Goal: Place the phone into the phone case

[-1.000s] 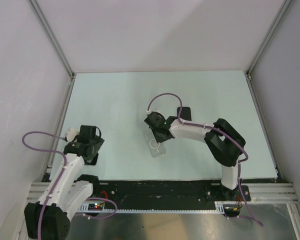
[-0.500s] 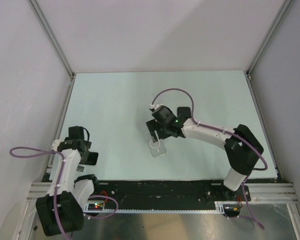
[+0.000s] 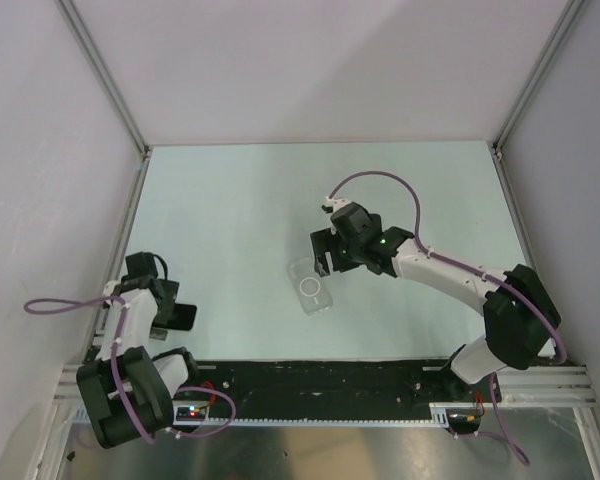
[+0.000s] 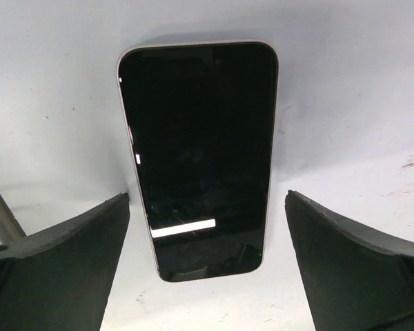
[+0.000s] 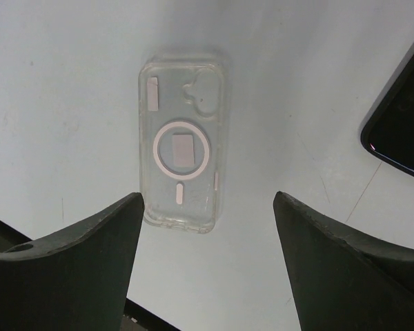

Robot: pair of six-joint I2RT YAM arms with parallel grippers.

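Left gripper (image 4: pixel 207 200): jaws spread wide, nothing gripped. Phone (image 4: pixel 200 158) seen flat on table (image 4: pixel 345 83), dark screen up, framed by both fingers, untouched. Right gripper (image 5: pixel 207 198): jaws likewise parted, empty. Phone case (image 5: pixel 183 145) laid flat below it, clear back marked with white ring and short white bar. Phone and case seen well apart. Dark glossy slab (image 5: pixel 403 117) cut off at right edge.

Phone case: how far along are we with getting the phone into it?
Done: nothing yet; the phone case lies empty on the table. In hand: nothing; the left fingers stand open over the phone, which lies screen up, and the right fingers are open over the phone case. To do: grasp the phone, carry it over, seat it in the phone case.
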